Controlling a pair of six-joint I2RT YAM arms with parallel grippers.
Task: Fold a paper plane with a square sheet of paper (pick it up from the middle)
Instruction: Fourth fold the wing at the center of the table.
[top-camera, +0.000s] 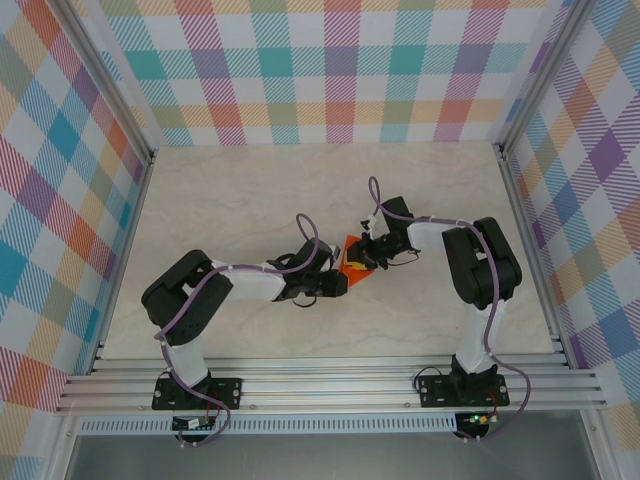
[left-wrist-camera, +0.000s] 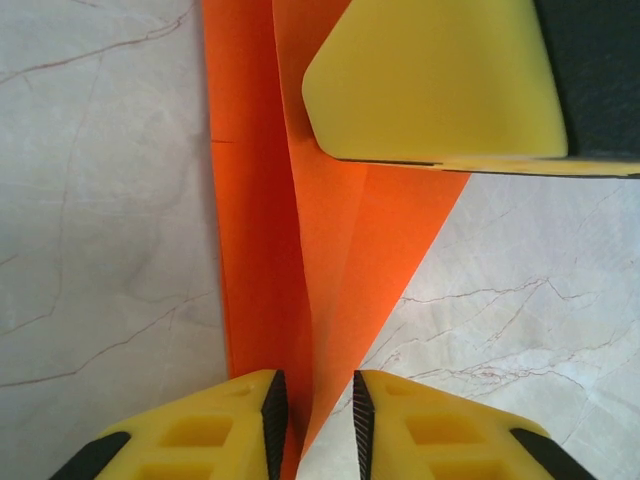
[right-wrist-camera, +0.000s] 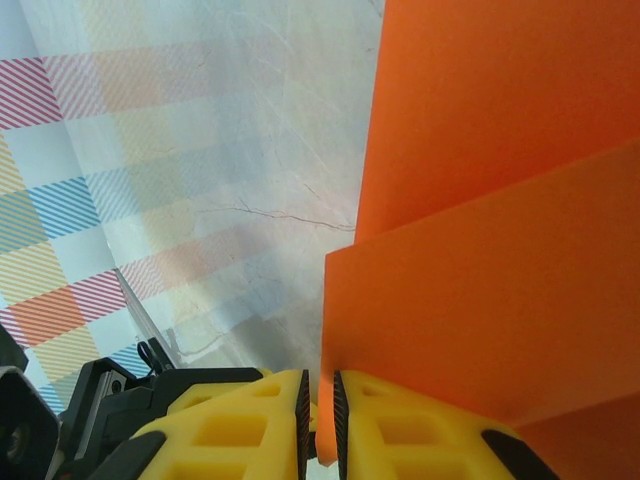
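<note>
The square sheet of paper (top-camera: 352, 262) is bright orange and folded into layered flaps, resting on the table between both arms at the middle. My left gripper (top-camera: 335, 283) meets it from the left. In the left wrist view its jaws (left-wrist-camera: 318, 420) stand open a little, with a raised crease of the paper (left-wrist-camera: 300, 250) running between the pads without being pinched. My right gripper (top-camera: 368, 255) comes in from the right. Its jaws (right-wrist-camera: 320, 410) are slightly open at the lower edge of the paper (right-wrist-camera: 480, 250). One yellow right finger (left-wrist-camera: 440, 80) presses on the paper's upper part.
The pale marble tabletop (top-camera: 250, 200) spreads around the paper. Checked walls (top-camera: 330, 70) enclose the back and sides. Metal rails (top-camera: 330, 385) run along the near edge by the arm bases.
</note>
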